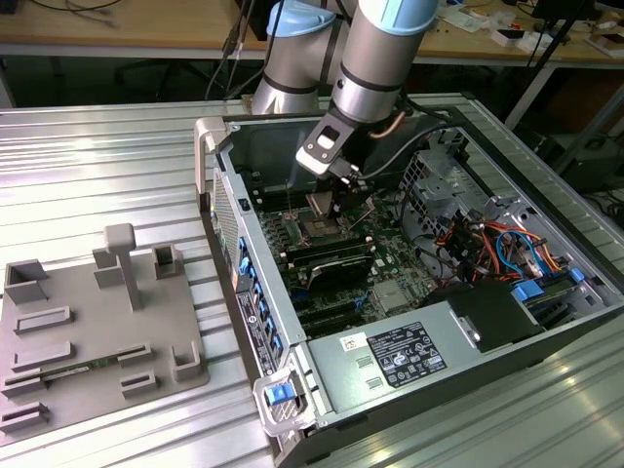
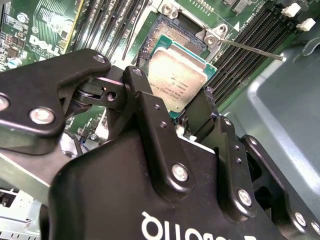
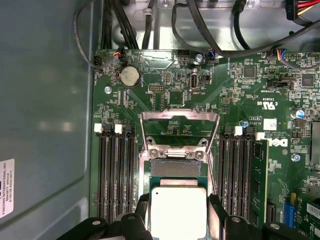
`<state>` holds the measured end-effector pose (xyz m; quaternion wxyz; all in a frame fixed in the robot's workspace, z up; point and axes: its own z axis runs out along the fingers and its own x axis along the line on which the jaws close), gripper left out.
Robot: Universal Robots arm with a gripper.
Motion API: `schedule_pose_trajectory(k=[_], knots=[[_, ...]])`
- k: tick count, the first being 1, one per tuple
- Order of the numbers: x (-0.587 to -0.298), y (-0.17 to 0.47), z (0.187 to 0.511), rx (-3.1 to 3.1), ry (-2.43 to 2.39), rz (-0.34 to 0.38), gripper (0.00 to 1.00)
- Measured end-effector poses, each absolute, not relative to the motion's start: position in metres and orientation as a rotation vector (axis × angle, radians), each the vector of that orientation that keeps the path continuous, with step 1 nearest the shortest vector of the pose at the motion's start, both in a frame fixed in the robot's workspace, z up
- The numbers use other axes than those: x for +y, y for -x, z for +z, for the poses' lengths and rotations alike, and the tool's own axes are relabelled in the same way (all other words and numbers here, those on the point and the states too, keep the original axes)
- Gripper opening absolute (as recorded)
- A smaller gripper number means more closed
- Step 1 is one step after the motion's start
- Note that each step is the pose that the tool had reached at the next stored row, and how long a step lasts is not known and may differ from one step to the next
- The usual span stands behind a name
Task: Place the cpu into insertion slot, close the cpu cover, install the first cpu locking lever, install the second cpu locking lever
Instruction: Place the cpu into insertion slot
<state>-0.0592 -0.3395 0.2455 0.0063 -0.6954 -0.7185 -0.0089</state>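
a: what does the gripper (image 2: 169,92) have?
b: its two black fingers (image 2: 145,105) are clamped on opposite edges of the cpu (image 2: 177,80), whose silver top faces up.
a: where is the cpu relative to the insertion slot (image 3: 175,169)?
b: in both wrist views it hangs over the part of the slot nearest the gripper body. the far strip of the dark pin field is uncovered. i cannot tell whether the chip touches the socket.
a: and the cpu cover (image 3: 179,122)?
b: open, folded back off the slot at its hinge, with green motherboard (image 3: 240,90) visible through its window. the slot sits between two banks of black memory slots (image 3: 117,175).
a: any lever?
b: a thin metal lever (image 2: 250,50) slants out from the slot's corner over the memory slots.
a: and the exterior view?
b: the arm (image 1: 375,49) reaches down into the open computer case (image 1: 224,185). a grey fixture plate (image 1: 97,331) lies on the table (image 1: 97,166) to the exterior view's left.
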Motion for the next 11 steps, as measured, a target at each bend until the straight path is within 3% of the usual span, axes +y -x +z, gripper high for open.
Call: schedule_pose_trajectory(k=[11], knots=[[-0.3386, 0.0592, 0.2415, -2.248, 2.176, -0.027, 0.55]])
